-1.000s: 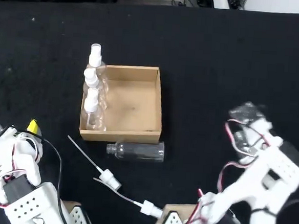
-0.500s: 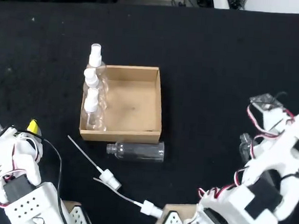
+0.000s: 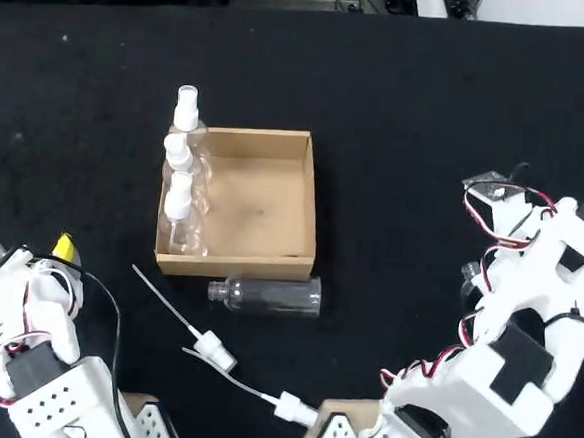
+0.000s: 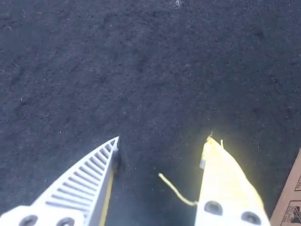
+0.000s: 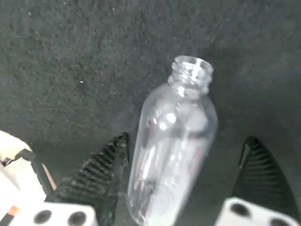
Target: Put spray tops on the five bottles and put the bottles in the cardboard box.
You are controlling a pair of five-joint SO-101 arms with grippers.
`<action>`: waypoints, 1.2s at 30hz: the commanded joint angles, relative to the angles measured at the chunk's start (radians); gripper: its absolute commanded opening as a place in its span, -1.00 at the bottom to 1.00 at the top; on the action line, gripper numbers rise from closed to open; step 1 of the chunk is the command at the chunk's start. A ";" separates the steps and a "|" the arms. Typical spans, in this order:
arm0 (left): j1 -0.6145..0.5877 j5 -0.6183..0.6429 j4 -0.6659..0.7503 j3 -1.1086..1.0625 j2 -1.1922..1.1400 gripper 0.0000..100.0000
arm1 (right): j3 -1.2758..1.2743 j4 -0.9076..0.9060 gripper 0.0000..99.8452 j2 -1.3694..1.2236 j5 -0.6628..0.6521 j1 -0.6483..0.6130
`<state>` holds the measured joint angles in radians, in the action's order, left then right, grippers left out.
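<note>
My right gripper [image 5: 186, 140] sits spread either side of a capless bottle [image 5: 171, 155], lining up a grab I think; left gripper [image 4: 162, 139] hangs parked, fingers apart.

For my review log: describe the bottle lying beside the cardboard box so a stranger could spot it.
In the high view, start at the cardboard box. Just below its lower wall, a clear bottle lies on its side. Unlike the three spray-topped bottles standing along the box's left wall, its neck is bare.
</note>
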<state>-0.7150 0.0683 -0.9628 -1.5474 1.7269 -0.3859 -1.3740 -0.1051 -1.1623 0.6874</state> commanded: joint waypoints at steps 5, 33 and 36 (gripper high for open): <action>-0.005 -0.005 0.023 0.012 0.009 -0.50 | -0.159 0.226 -0.34 -0.004 0.009 -0.018; 0.182 -0.310 -0.207 0.839 -0.258 -0.50 | -0.013 0.161 -0.98 0.358 0.290 0.140; 0.232 -0.308 -0.216 1.021 -0.408 -0.50 | 0.005 0.161 -0.98 0.358 0.327 0.140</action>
<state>-0.5416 -0.2309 -1.1669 -0.8063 1.5044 -0.4549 -1.2083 0.1880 -0.8707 0.8086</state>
